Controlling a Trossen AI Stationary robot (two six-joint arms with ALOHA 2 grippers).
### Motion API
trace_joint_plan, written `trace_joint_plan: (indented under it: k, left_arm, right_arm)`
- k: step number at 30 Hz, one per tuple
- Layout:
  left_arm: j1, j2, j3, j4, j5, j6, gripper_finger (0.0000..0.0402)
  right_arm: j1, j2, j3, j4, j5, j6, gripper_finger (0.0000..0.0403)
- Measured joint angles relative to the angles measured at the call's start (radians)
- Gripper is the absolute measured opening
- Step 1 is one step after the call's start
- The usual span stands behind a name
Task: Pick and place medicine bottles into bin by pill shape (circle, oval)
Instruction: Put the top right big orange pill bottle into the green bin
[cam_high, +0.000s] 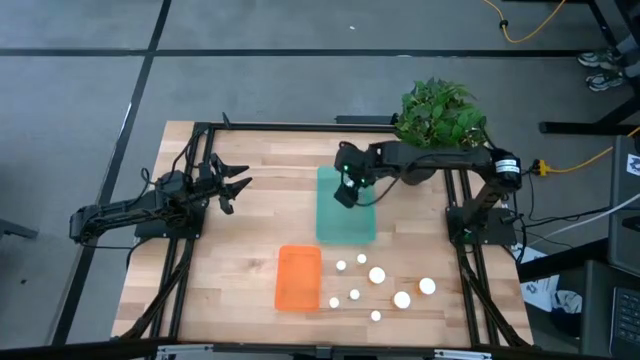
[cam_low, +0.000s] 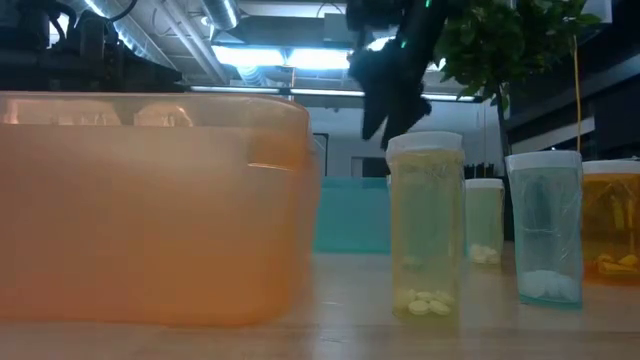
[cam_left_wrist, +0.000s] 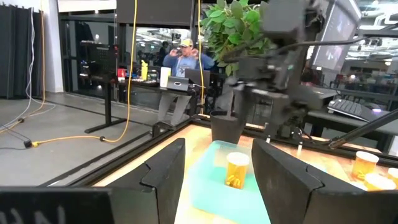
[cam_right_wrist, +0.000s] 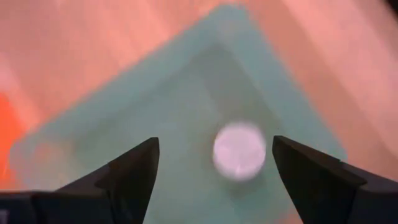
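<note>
A medicine bottle (cam_right_wrist: 239, 151) with a white cap and an orange body (cam_left_wrist: 237, 169) stands upright on the floor of the teal bin (cam_high: 352, 228). My right gripper (cam_right_wrist: 214, 144) hangs open above the bin, over the bottle, and touches nothing; it also shows in the high view (cam_high: 346, 192). Several more white-capped bottles (cam_high: 377, 274) stand on the table near the front, right of the orange bin (cam_high: 298, 278). My left gripper (cam_high: 236, 184) waits open and empty at the table's left, pointing toward the teal bin.
A potted plant (cam_high: 438, 115) stands at the table's far right, behind my right arm. In the low view the orange bin (cam_low: 150, 210) fills the left side and bottles (cam_low: 425, 225) stand beside it. A person (cam_left_wrist: 185, 53) stands in the room beyond the table.
</note>
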Motion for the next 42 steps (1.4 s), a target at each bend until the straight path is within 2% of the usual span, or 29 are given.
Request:
trace_joint_plan:
  k: [5, 9, 14, 23, 29, 34, 42]
  left_arm:
    - [0.000, 0.000, 0.000, 0.000, 0.000, 0.000, 0.0177]
    - [0.000, 0.000, 0.000, 0.000, 0.000, 0.000, 0.0177]
    - [0.000, 0.000, 0.000, -0.001, 0.000, 0.000, 0.0177]
    - [0.000, 0.000, 0.000, 0.000, 0.000, -0.001, 0.0177]
    - [0.000, 0.000, 0.000, 0.000, 0.000, -0.001, 0.0177]
    - [0.000, 0.000, 0.000, 0.000, 0.000, -0.001, 0.0177]
    - [0.000, 0.000, 0.000, 0.000, 0.000, 0.000, 0.0177]
  right_arm:
    - [0.149, -0.010, 0.064, -0.252, 0.011, 0.104, 0.0314]
    - [0.315, -0.026, 0.067, -0.441, -0.035, 0.226, 0.0314]
    - [0.525, -0.041, 0.067, -0.590, -0.050, 0.366, 0.0314]
    - [0.802, -0.052, 0.067, -0.609, -0.093, 0.539, 0.0314]
    - [0.962, -0.052, 0.066, -0.567, -0.098, 0.747, 0.0314]
    - [1.097, -0.052, 0.066, -0.570, -0.086, 1.004, 0.0314]
    - [1.296, -0.052, 0.040, -0.581, -0.072, 1.520, 0.0314]
